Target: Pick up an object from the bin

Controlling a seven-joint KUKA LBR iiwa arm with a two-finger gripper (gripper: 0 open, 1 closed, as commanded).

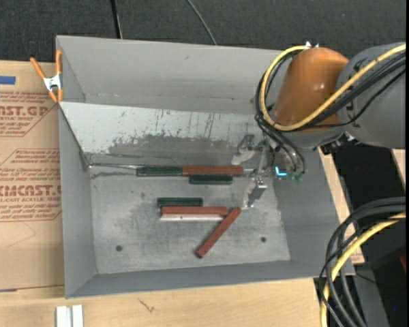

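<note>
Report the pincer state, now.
Pincer: open, fingers apart on either side of the right end of the red-brown bar by the back wall of the bin; nothing gripped.

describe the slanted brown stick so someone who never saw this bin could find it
Start at the grey metal bin and look at the front right of its floor, near the end effector. The brown stick lies there, its upper end by the right end of a reddish stick. It alone lies at a slant; the other sticks run side to side.
</note>
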